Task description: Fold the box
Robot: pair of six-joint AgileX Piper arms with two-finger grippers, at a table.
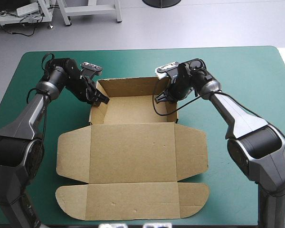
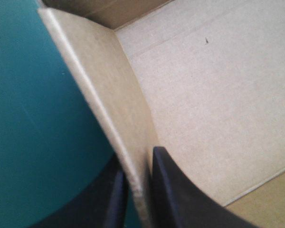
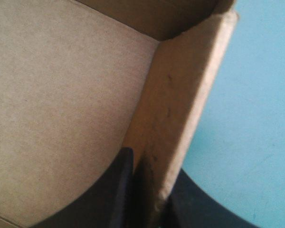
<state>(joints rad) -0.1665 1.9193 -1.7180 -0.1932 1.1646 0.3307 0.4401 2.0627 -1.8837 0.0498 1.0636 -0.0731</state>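
Two raised box [image 1: 133,156] side walls, each between slightly open jaws.

The box [image 1: 132,154] lies on the table [image 1: 249,80], midway between its side edges. The box's raised tray is its far part, and the flat lid lies nearer the robot. The left gripper [image 1: 101,100] straddles the tray's left wall and the right gripper [image 1: 165,98] its right wall, each with 1 finger inside.
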